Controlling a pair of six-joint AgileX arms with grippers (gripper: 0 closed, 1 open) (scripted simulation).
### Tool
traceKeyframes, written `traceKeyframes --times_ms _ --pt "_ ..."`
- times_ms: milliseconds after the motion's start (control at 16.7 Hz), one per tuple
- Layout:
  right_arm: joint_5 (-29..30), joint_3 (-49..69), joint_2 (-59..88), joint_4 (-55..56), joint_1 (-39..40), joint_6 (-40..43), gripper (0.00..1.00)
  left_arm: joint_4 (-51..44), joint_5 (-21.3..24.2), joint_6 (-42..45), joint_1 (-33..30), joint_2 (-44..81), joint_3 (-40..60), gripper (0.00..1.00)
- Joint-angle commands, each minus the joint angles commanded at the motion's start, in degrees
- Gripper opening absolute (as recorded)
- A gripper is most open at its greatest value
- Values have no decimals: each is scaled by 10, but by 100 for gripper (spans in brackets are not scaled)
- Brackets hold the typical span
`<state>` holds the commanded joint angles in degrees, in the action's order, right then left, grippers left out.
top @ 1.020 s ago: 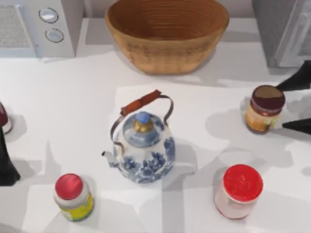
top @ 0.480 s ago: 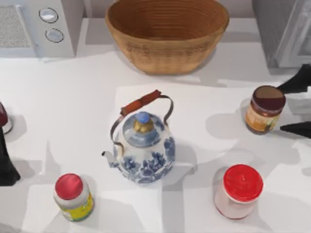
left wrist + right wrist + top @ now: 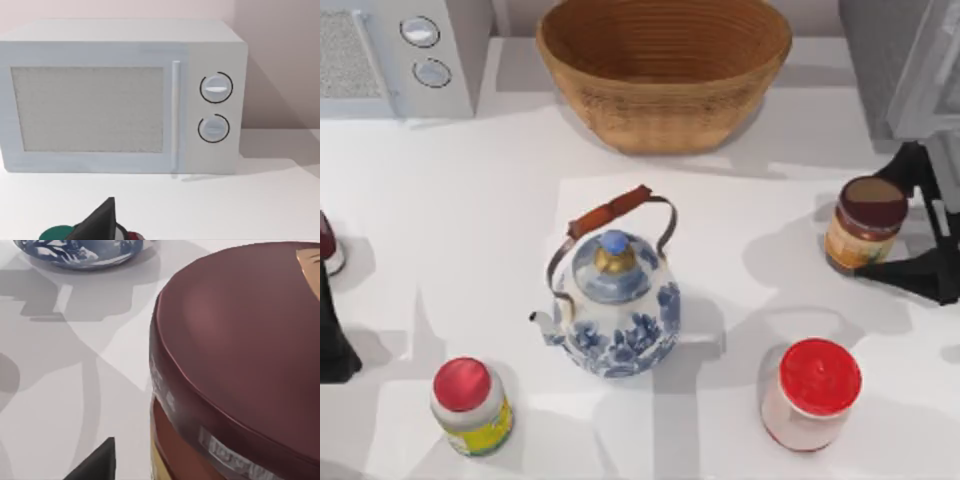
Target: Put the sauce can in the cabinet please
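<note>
The right end effector (image 3: 900, 222) straddles the sauce can (image 3: 864, 224) at the counter's (image 3: 740, 290) right edge, its two dark fingers spread wide, one beside the lid on the far side and one low on the near side, neither yet pressing the label. The open stance brackets the jar from the right, which looks like the approach to a side grasp rather than a hold. In the right wrist view the maroon lid (image 3: 240, 340) looms very close, so the end effector appears to be nearly in place around it. The can stands upright on the counter, just in front of the cabinet (image 3: 900, 65), whose pale door sits at the back right corner; that short gap probably explains why this arm takes the job.

Farther out stand a red-lidded white jar (image 3: 810, 393), a blue-and-white kettle (image 3: 615, 300) at centre, a woven basket (image 3: 665, 65) at the back, and a red-capped bottle (image 3: 470, 405) near the front left. The left end effector (image 3: 332, 340) sits parked at the left edge, facing the microwave (image 3: 120, 95); whether it is open cannot be told.
</note>
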<state>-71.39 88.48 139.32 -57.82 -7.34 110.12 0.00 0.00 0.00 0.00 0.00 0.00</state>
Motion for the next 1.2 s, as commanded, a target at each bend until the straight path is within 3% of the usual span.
traceKeyframes --times_ms 240,540,1200 --pt "-7 -35 -16 84 23 -72 100 0 0 0 0 0 0 100" --pt "-8 -37 -17 90 25 -78 100 0 0 0 0 0 0 100" --pt "-8 -37 -17 90 25 -78 17 0 0 0 0 0 0 100"
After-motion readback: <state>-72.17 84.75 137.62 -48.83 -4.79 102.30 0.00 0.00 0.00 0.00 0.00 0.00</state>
